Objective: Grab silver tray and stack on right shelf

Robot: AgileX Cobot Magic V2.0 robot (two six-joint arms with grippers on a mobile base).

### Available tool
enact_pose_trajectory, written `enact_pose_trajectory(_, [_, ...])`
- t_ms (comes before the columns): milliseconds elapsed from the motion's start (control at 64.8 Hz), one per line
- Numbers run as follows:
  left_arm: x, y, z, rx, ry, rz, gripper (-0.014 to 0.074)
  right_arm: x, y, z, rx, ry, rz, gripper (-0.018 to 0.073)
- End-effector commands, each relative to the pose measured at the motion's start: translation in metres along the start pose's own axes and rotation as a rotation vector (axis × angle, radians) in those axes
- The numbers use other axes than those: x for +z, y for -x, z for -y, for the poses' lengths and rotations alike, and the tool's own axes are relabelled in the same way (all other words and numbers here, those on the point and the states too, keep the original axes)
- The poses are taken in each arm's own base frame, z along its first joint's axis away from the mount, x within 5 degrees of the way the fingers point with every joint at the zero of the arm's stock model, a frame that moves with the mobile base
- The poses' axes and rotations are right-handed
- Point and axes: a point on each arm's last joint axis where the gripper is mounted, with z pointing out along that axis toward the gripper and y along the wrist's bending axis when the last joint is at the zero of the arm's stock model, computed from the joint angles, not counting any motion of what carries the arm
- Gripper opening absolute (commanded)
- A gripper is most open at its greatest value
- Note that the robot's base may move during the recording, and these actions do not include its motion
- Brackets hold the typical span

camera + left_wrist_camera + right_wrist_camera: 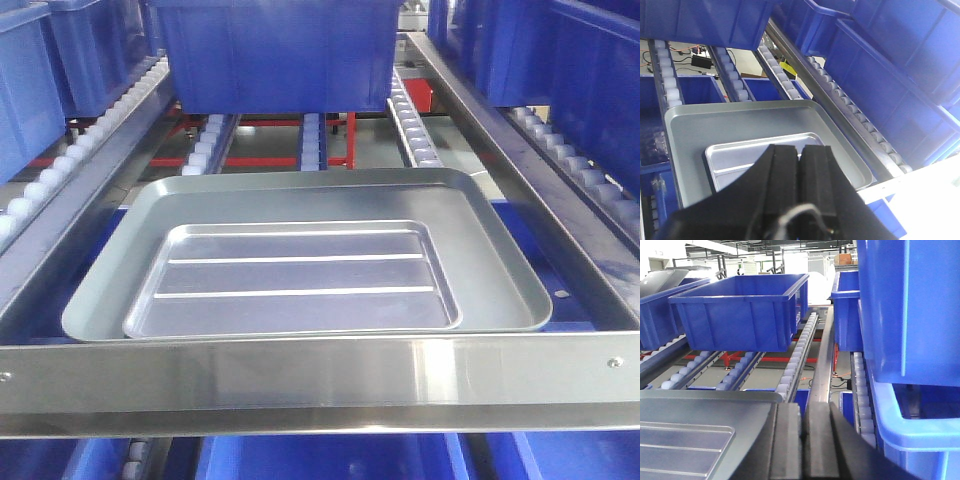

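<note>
Silver tray [300, 275] sat nested inside the larger grey tray [130, 270], both on the right shelf [320, 375] just behind its front bar. In the front view it lay toward 6 o'clock within the grey tray, ridges running 9 to 3. Blue bin [275, 50] sat up-slope at 12, well apart.

Left gripper [801, 155] was back in front of the shelf, clear of the trays, with pads pressed together and nothing between them. Right gripper [805, 440] looked closed too, empty, off the trays' 3 o'clock side beside the side rail [822, 365].

My read: the stack looked placed, so this was release/retreat. To do it well: keep the left arm clear of the trays while pulling back toward 6, so the pads don't drag the rim. Check the tray sits flat and square, not riding up the grey tray's wall. Keep the right arm off the rail.
</note>
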Motion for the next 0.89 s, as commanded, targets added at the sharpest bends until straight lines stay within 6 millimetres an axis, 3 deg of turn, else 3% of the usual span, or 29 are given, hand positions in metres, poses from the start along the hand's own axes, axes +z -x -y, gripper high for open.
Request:
enact_pose_trajectory(0, [-0.0013,0.0153,0.0066,0.008,-0.053,0.092,-0.0092,-0.0020,0.0098,-0.0003,-0.015,0.001,0.112,0.0050])
enact_pose_trajectory(879, [-0.0013,0.0153,0.0066,0.008,-0.053,0.092,-0.0092,-0.0018,0.0066,0.0030,-0.008,-0.066,0.080,0.0050])
